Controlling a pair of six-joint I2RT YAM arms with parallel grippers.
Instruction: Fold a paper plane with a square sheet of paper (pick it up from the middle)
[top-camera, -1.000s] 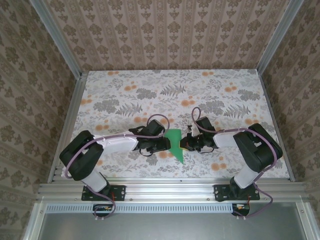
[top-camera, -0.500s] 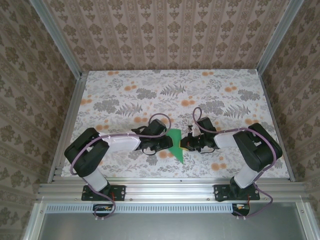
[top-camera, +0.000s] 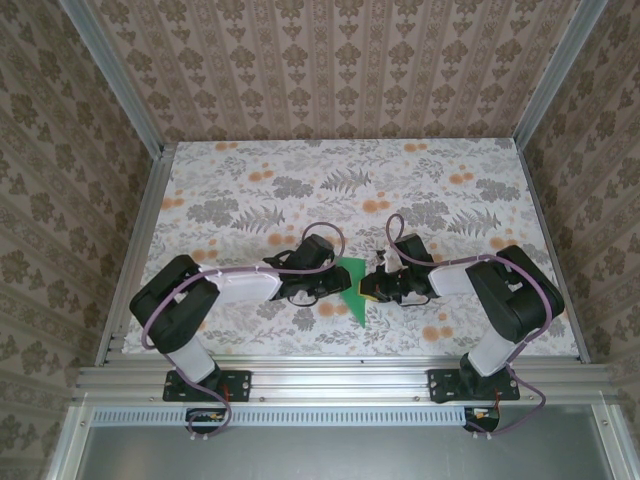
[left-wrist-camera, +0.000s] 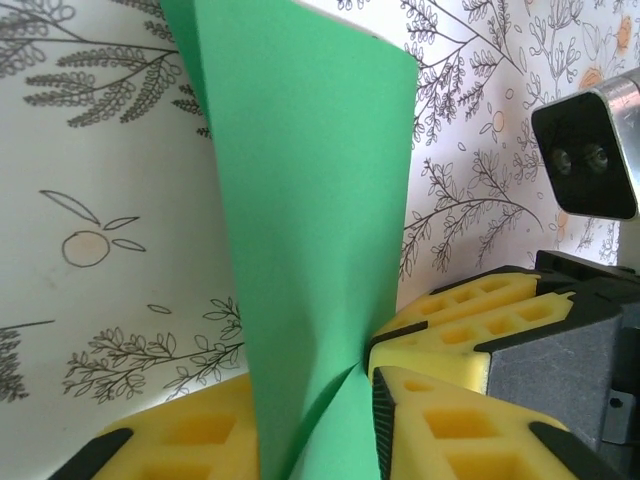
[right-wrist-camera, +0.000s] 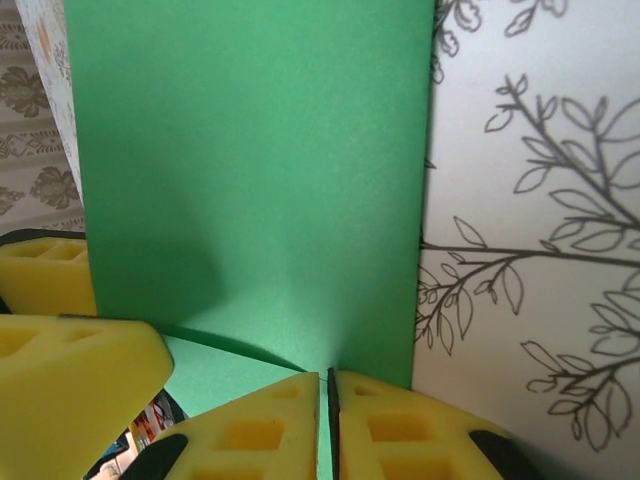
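The square sheet of paper (top-camera: 352, 292), bright green and folded into a pointed shape, stands on edge between the two grippers near the table's front. In the left wrist view the paper (left-wrist-camera: 310, 200) bows between my left gripper's (left-wrist-camera: 315, 400) yellow pads (left-wrist-camera: 180, 440) and touches both. My left gripper (top-camera: 337, 286) is at its left side. My right gripper (top-camera: 372, 291) holds the opposite edge. Its two pads (right-wrist-camera: 400, 430) are pressed almost together on a thin green edge of the paper (right-wrist-camera: 250, 150). A right finger (left-wrist-camera: 470, 315) shows beside the left one.
The floral tabletop (top-camera: 300, 180) stretches away behind the arms, bounded by aluminium rails (top-camera: 150, 215) at both sides and patterned walls. The front rail (top-camera: 340, 378) lies just behind the arm bases. The two grippers are almost touching across the paper.
My left gripper has moved a little right toward the paper and narrowed its jaws onto it. The paper now looks narrower from above. The right gripper stays in place.
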